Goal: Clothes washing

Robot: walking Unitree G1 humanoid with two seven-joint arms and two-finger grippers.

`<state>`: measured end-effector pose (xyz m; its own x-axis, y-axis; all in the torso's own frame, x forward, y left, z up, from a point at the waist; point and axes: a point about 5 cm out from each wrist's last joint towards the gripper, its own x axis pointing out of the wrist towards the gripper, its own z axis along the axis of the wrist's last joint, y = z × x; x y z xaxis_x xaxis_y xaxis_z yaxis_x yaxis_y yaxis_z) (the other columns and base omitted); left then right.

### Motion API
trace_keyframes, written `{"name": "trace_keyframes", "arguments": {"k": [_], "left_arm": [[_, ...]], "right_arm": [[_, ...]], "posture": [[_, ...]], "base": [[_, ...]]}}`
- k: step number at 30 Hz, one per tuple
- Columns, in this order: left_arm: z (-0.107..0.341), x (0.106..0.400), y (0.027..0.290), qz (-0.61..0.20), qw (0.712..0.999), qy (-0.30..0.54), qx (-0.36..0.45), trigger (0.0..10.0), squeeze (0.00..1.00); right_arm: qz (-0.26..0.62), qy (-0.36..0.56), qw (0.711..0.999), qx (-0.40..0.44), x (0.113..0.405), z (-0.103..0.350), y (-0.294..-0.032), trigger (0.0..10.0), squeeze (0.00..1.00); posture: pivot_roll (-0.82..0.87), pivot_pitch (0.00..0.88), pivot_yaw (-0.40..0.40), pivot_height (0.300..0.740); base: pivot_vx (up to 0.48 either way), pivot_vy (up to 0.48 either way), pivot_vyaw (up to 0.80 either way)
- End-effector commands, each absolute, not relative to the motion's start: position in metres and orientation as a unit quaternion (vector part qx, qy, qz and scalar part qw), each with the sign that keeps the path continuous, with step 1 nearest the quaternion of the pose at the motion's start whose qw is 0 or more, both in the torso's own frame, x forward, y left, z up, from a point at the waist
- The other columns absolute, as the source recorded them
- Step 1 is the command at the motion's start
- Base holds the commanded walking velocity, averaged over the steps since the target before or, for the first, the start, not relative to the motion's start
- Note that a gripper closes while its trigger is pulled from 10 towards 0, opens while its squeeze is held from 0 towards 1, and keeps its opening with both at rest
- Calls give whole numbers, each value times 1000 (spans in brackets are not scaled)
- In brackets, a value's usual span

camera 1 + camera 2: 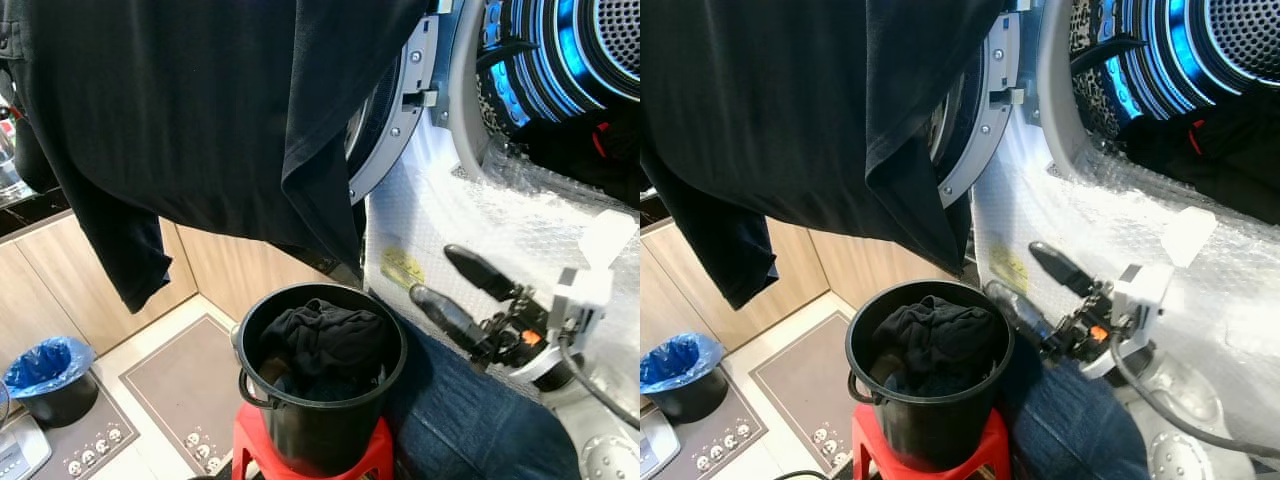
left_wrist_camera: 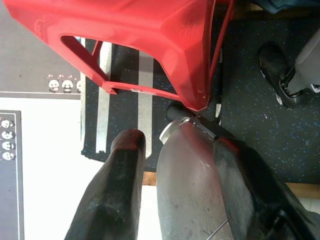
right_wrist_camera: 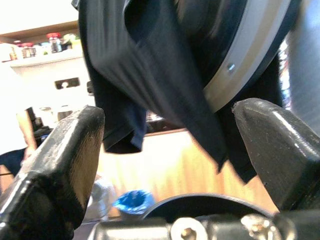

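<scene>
A large black shirt (image 1: 200, 110) hangs spread across the upper left, draped in front of the washer's open round door (image 1: 395, 120); what holds it up is hidden. Below it a black bucket (image 1: 320, 420) stands on a red stool (image 1: 250, 445) with dark clothes (image 1: 325, 345) inside. The washer drum (image 1: 570, 50) glows blue at upper right, with dark laundry in it. My right gripper (image 1: 432, 272) is open and empty, just right of the bucket's rim and in front of the bubble-wrapped washer front. My left gripper (image 2: 177, 142) is open, pointing down at the floor by the stool (image 2: 150, 45).
Blue denim cloth (image 1: 470, 420) lies right of the bucket. A small bin with a blue bag (image 1: 45, 375) stands at lower left by wooden cabinets (image 1: 60, 290). Patterned grey mats (image 1: 185, 385) cover the floor. A person in white (image 3: 15, 125) stands far off.
</scene>
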<state>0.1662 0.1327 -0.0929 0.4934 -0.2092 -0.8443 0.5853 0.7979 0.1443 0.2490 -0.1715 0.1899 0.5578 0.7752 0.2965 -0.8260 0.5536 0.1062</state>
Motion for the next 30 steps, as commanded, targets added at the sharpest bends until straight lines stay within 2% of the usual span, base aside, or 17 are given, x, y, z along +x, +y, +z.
{"name": "trace_keyframes", "arguments": {"k": [1, 19, 30], "left_arm": [[-96, 161, 139, -242, 828, 458, 218, 10000, 0], [-93, 168, 132, -267, 822, 442, 241, 10000, 0], [-94, 164, 131, -266, 820, 454, 227, 10000, 0]], "right_arm": [[470, -101, 868, 125, 247, 184, -165, 10000, 0], [480, -94, 862, 131, 242, 173, -148, 10000, 0], [480, -89, 862, 136, 240, 170, -145, 10000, 0]], "posture": [[-201, 0, 82, 740], [-237, 0, 93, 740], [-237, 0, 92, 740]], "base": [[0, 0, 0], [0, 0, 0], [0, 0, 0]]}}
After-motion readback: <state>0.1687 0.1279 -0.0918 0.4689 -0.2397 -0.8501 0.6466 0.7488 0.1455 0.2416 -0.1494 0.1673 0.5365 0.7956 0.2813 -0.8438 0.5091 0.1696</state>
